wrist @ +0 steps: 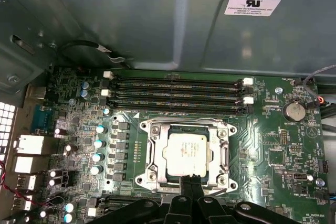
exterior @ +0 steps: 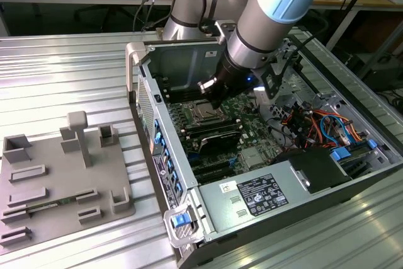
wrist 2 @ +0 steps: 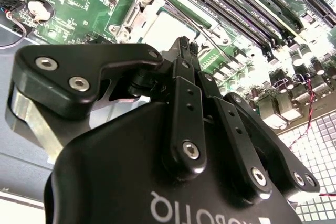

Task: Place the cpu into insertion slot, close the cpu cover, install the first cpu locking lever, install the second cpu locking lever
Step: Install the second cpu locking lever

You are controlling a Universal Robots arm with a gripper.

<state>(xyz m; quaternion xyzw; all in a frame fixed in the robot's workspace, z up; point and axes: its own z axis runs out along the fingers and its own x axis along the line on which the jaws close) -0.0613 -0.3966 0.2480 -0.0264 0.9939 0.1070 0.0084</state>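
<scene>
The cpu (wrist: 186, 153) sits in the slot (wrist: 151, 157) with the cover (wrist: 227, 153) down over it. The tool (wrist: 190, 183), fingers pressed together and empty, hovers at the cover's near edge.

Silvery-grey cpu (wrist: 187, 153) is gleaming inside the silver cpu cover (wrist: 152, 157) at lower centre, green circuit board (wrist: 273, 145) spreading around, black gripper (wrist: 190, 183) showing below.

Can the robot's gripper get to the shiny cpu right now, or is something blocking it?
Probably yes. The gripper hangs right at the socket's edge, the cpu sits in the insertion slot, its top showing through the cpu cover, with nothing between them.
</scene>
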